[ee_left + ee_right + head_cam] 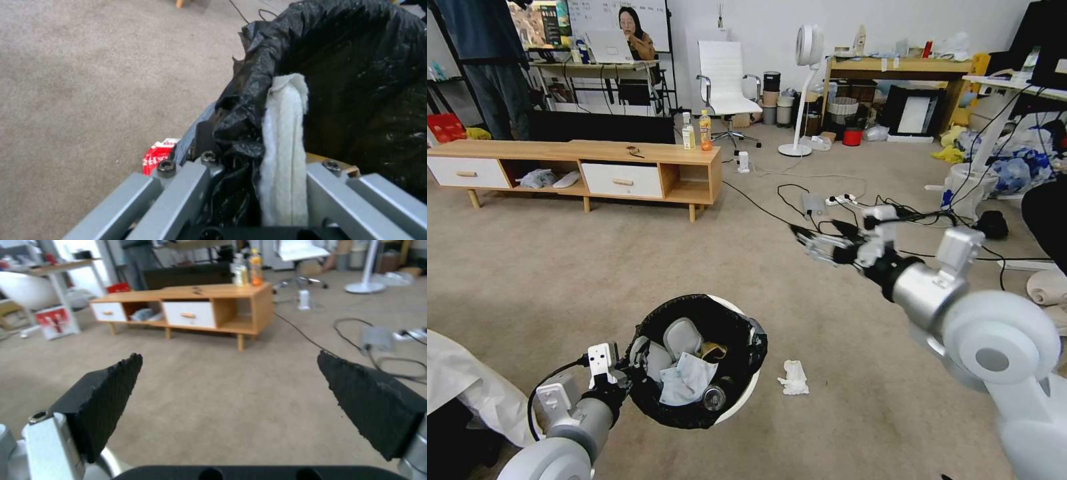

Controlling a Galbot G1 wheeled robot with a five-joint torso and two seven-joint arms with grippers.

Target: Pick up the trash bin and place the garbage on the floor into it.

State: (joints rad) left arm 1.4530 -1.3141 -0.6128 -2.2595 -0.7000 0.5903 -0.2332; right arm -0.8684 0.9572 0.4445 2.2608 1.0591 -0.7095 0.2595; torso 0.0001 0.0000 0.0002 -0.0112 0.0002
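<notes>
Left hand (627, 367): seen at the lower left of the head view, clamped on the left rim of the trash bin (740, 393); in the left wrist view the black bag (356, 66) and a white tissue strip (285, 150) are pinched between its fingers (178, 196).
Trash bin: held tilted at the lower centre of the head view, its mouth turned toward the camera; tissues (684, 380), a can end (715, 398) and other litter are seen inside.
Right hand (807, 241): held out in the air at centre right of the head view, above the floor (627, 267); in the right wrist view its black pads (106, 400) are spread wide apart with nothing between them.
Garbage on the floor: a white tissue wad (794, 378) lies just right of the bin; a red-white wrapper (156, 160) is seen on the carpet beside the left hand in the left wrist view.
Background: a low wooden cabinet (580, 167) stands at the upper left, carrying two upright bottles (697, 131).
</notes>
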